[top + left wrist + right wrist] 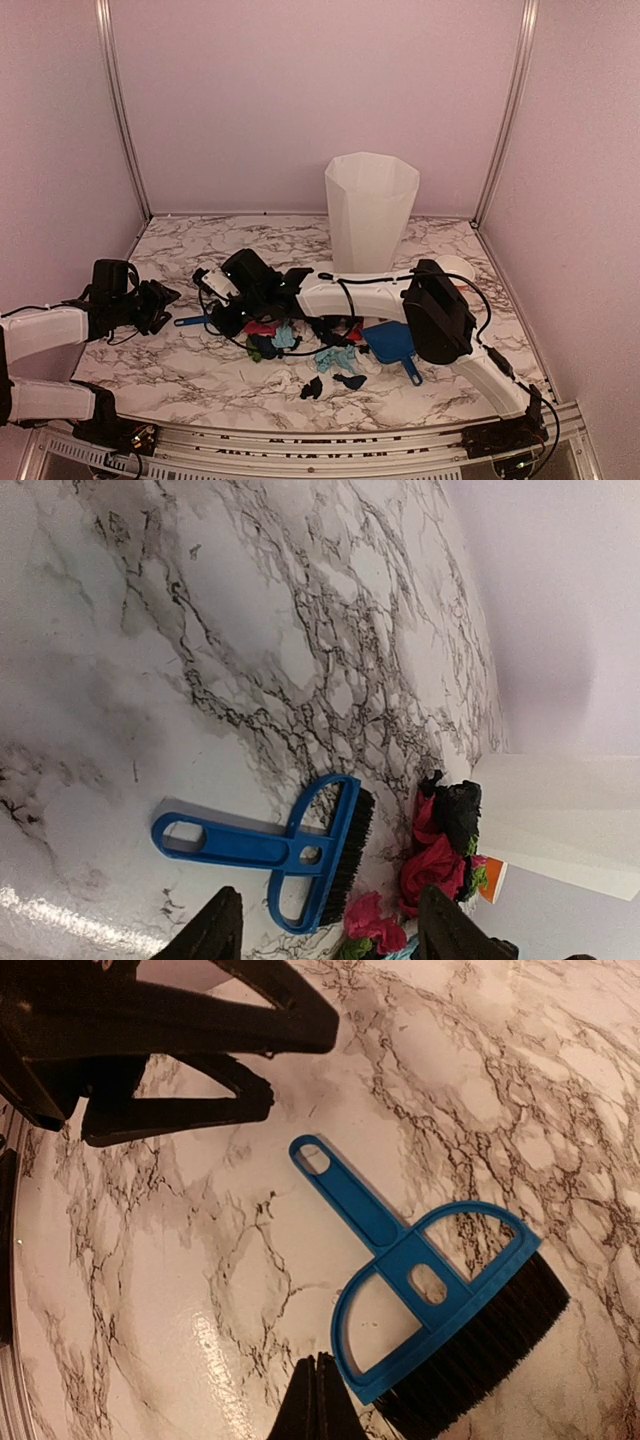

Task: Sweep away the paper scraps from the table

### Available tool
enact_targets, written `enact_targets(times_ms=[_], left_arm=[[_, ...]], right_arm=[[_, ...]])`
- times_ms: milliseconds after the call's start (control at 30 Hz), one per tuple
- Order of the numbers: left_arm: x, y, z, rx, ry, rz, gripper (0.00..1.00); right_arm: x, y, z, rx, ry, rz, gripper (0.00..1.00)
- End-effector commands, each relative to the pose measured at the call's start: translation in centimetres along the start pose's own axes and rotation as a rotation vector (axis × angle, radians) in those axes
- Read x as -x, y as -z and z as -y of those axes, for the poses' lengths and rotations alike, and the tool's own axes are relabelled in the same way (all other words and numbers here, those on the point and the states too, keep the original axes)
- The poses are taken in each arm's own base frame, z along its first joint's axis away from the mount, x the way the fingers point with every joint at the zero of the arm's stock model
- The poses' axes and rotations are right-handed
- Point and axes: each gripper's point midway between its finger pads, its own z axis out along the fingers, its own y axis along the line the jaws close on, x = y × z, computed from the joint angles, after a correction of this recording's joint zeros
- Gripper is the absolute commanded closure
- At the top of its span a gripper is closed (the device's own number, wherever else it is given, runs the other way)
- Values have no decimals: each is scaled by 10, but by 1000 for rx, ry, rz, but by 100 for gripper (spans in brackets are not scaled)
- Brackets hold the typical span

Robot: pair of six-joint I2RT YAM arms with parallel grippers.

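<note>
The paper scraps [335, 357] lie in a loose pile of black, red, green and light blue bits on the marble table [180, 370], partly under my right arm. In the left wrist view red, pink and black scraps [435, 865] lie just past the bristles of a blue brush [290, 850]. My left gripper [165, 298] is open and empty, its fingers [215, 935] just short of the end of the brush's handle. My right gripper [319, 1362] is shut and empty. It hovers beside the brush head [430, 1280], facing the left gripper [180, 1050].
A blue dustpan [393, 343] lies right of the pile, under my right arm's elbow. A tall white bin [370, 210] stands at the back centre; it also shows in the left wrist view [560, 820]. A small white bowl [458, 268] sits to its right. Pinkish walls close three sides.
</note>
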Motion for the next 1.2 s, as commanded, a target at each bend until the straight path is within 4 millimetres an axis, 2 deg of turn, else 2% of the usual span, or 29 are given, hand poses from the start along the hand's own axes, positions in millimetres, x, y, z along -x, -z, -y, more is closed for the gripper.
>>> enact_targets(times_ms=[0,200,333,467,500,667,900,1033,1167], left_arm=[[13,4,-17,137,-65,38,40],[31,-9,-24,284,-196,29,39],[34,-27,-33,370,-273,-25,39],[26,-44,-40,418,-343,-109,40],[26,-50,-33,410,-361,-123,40],[-3,-74,-27,430,-458,-242,42],[-49,-91,-23,452,-553,-341,43],[-73,-94,-10,391,-535,-377,43],[-86,-91,5,296,-456,-390,43]], right_arm=[[21,16,8,-64,34,32,97],[16,15,54,-239,-34,-33,57],[11,10,61,-272,-78,-37,46],[6,1,72,-318,-101,-27,41],[4,-2,75,-331,-103,-27,40],[-17,-14,88,-378,-105,-68,39],[-41,1,96,-446,-100,-135,37],[-54,10,87,-445,-108,-161,35],[-59,23,80,-465,-125,-163,35]])
